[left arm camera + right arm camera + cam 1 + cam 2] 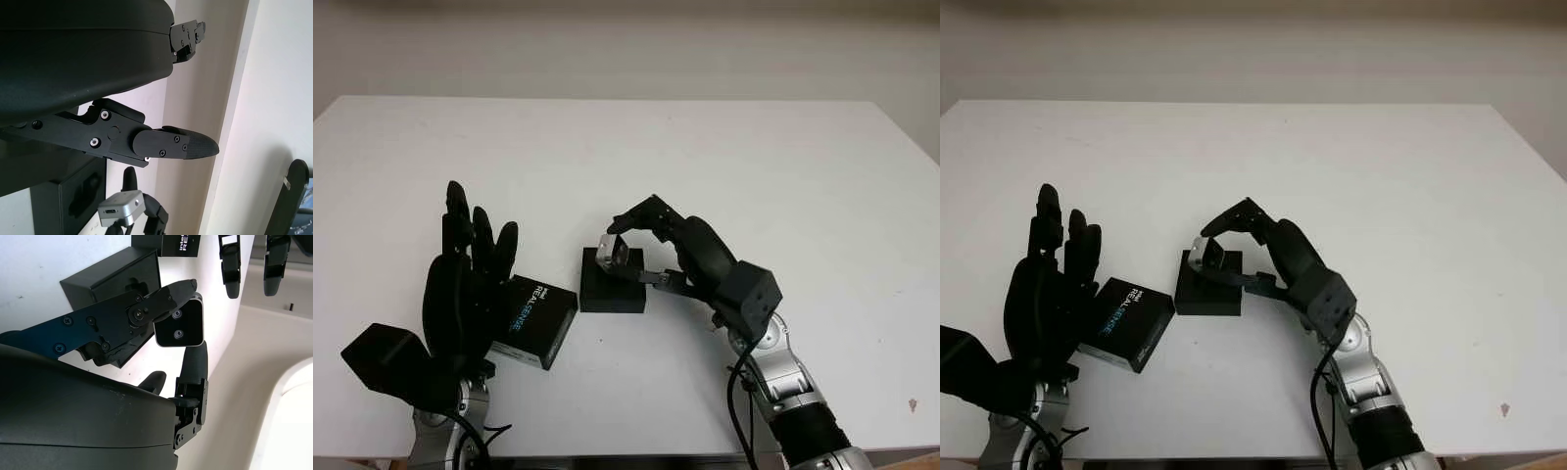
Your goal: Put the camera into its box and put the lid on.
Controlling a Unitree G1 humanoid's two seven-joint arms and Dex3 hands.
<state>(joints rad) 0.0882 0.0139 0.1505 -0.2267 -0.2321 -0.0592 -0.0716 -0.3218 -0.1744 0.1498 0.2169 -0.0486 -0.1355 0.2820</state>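
Observation:
My right hand (625, 247) is shut on a small silver camera (611, 254), pinched between its fingers. It holds the camera just above the open black box (612, 288) near the middle of the white table; whether the camera touches the box I cannot tell. In the right wrist view the camera (181, 323) shows its flat face with two lenses, and the box (115, 279) lies behind it. The black lid (538, 321) with RealSense lettering lies left of the box. My left hand (480, 230) stands open and upright beside the lid, covering its left end.
The white table (754, 176) stretches wide to the back and right, its far edge meeting a pale wall. The box and the lid sit close together near the middle of the table.

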